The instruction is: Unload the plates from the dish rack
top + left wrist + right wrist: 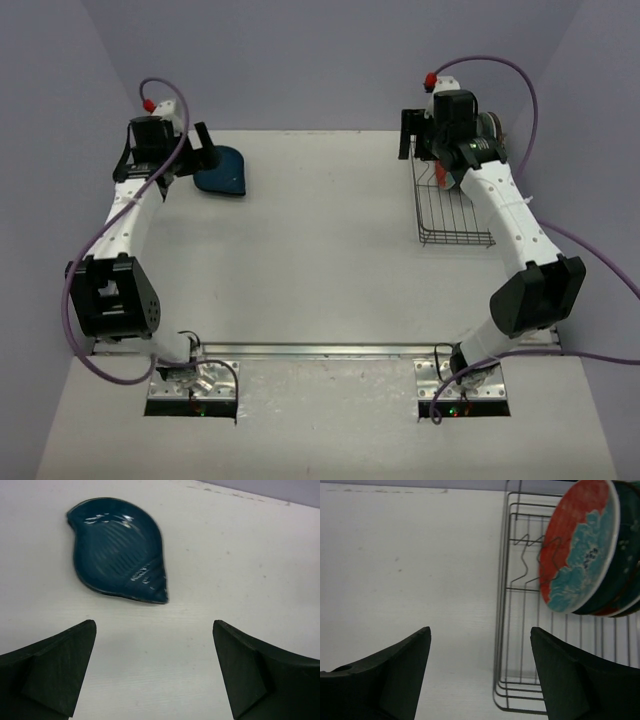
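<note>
A dark blue shell-shaped plate [117, 550] lies flat on the table at the far left [222, 170]. My left gripper [154, 625] is open and empty just short of it, shown in the top view [200, 152]. The wire dish rack [520, 630] stands at the far right [455, 215]. In it a red-orange plate with a light-blue patterned face [577, 545] stands on edge, with dark teal plates [625, 555] stacked behind it. My right gripper [480, 630] is open and empty, above the rack's left rim [418, 135]. My right arm hides most of the plates in the top view.
The white table [320, 250] is bounded by purple walls at the back and sides. A metal rail [320, 350] runs along the near edge between the arm bases. Purple cables loop from both arms.
</note>
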`<action>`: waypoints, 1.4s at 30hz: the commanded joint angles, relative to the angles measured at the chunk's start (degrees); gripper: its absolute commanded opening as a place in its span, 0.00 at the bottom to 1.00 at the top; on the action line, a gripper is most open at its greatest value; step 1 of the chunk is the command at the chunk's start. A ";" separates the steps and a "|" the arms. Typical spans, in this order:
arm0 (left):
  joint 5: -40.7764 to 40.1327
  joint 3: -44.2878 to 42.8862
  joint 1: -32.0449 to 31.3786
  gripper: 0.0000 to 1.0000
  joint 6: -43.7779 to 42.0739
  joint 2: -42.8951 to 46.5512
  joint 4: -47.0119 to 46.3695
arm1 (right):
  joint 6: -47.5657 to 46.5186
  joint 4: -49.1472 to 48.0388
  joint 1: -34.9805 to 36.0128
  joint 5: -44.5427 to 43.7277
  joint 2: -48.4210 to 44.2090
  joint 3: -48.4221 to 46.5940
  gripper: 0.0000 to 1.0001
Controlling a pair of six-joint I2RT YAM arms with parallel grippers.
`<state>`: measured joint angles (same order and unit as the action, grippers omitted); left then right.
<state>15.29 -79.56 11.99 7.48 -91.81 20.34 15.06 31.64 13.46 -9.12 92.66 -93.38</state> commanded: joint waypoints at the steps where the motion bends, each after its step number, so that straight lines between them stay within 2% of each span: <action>1: -12.91 5.75 -13.43 1.00 -4.33 12.60 -7.59 | -7.42 -0.79 -3.39 -14.59 1.72 -1.39 0.77; 7: -12.47 6.98 -20.71 1.00 -5.83 14.60 -7.60 | -10.14 -1.04 -10.44 -17.55 10.80 -9.78 0.70; 14: -12.33 9.03 -22.05 1.00 -5.37 15.25 -9.35 | -8.51 0.24 -13.48 -13.08 18.28 -15.33 0.68; 20: -11.47 9.39 -22.36 1.00 -5.38 15.25 -8.87 | -9.91 -0.95 -15.47 -11.06 23.75 -18.05 0.62; 29: -10.79 9.71 -22.53 1.00 -5.03 15.00 -8.73 | -11.69 -3.74 -15.66 -11.46 29.47 -21.20 0.37; 33: -10.22 9.87 -22.53 1.00 -5.03 15.08 -8.73 | -13.06 -6.71 -15.66 -12.82 27.77 -18.92 0.12; 34: -9.97 9.87 -22.53 1.00 -5.02 15.00 -8.73 | -13.12 -7.23 -15.66 -12.86 27.66 -18.17 0.11; 35: -9.53 9.80 -22.53 1.00 -4.75 15.06 -8.80 | -13.39 -7.63 -15.66 -12.92 26.38 -17.39 0.03; 36: -9.25 9.63 -22.53 1.00 -4.60 14.96 -8.86 | -13.55 -7.81 -15.62 -12.94 25.58 -16.92 0.00; 42: -8.35 8.90 -22.53 1.00 -4.43 14.58 -8.79 | -13.94 -10.67 -15.54 -12.77 20.68 -12.57 0.00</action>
<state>5.44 -69.60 -9.85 2.86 -77.58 13.96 2.77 27.68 -2.22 -22.12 120.93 -108.66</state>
